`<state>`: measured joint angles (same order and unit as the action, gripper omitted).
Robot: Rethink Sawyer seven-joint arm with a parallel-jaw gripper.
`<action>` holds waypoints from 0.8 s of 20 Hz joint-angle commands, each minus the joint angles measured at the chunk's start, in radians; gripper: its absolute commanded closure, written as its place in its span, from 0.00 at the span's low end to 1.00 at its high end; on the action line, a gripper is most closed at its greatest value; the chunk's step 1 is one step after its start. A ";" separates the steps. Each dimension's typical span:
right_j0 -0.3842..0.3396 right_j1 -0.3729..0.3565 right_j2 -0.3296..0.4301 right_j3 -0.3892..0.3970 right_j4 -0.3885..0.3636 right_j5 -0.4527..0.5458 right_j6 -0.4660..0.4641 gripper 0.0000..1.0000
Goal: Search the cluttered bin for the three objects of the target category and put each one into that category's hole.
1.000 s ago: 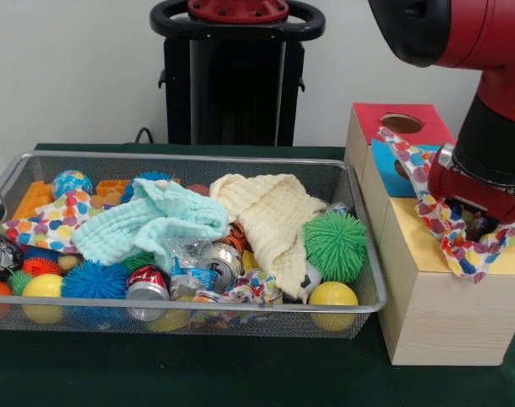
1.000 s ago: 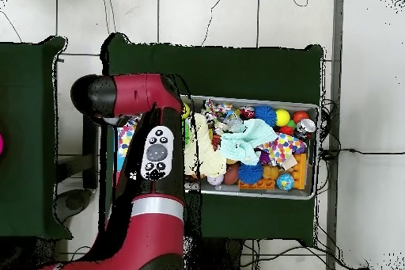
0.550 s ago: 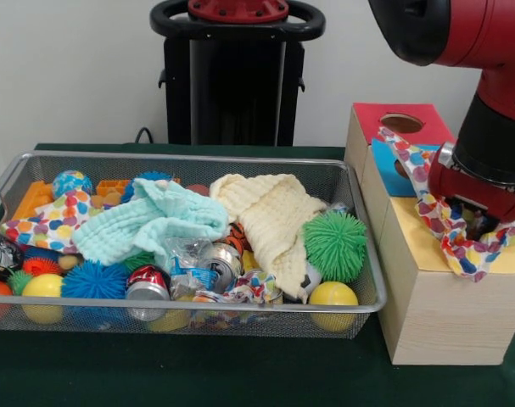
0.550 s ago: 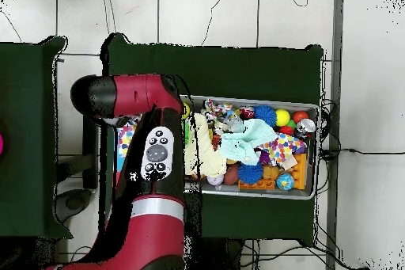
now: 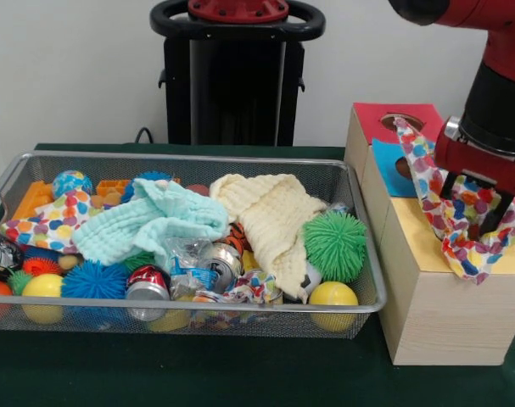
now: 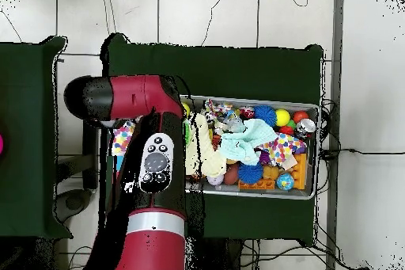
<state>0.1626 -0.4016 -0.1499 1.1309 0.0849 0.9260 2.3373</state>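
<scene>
We see the claw [image 5: 471, 199] over the wooden box [image 5: 439, 314], on the yellow part of its top. It is open around a spotted cloth [image 5: 448, 216] with many colored dots. The cloth lies draped over the box, one end trails back toward the blue hole [image 5: 403, 167], and the other end droops over the yellow top. The red hole [image 5: 401, 120] is behind it. Beside the box sits the wire bin [image 5: 359, 305] on the green surface [image 5: 240, 373]. In the bin lie another spotted cloth [image 5: 49, 222], a mint cloth [image 5: 147, 222], a cream cloth [image 5: 270, 216], a green spiky ball [image 5: 335, 245], a yellow ball [image 5: 333, 295] and crushed cans [image 5: 219, 263]. From above, the red arm [image 6: 154, 180] hides the box.
</scene>
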 commanded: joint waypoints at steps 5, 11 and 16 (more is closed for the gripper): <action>-0.016 -0.094 0.062 0.147 -0.025 0.066 -0.015 0.00; -0.015 -0.037 0.053 0.130 -0.054 -0.007 0.009 0.00; -0.013 -0.012 0.052 0.128 -0.062 -0.055 0.026 0.00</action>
<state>0.1631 -0.4708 -0.1495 1.1654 0.0746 0.9251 2.3373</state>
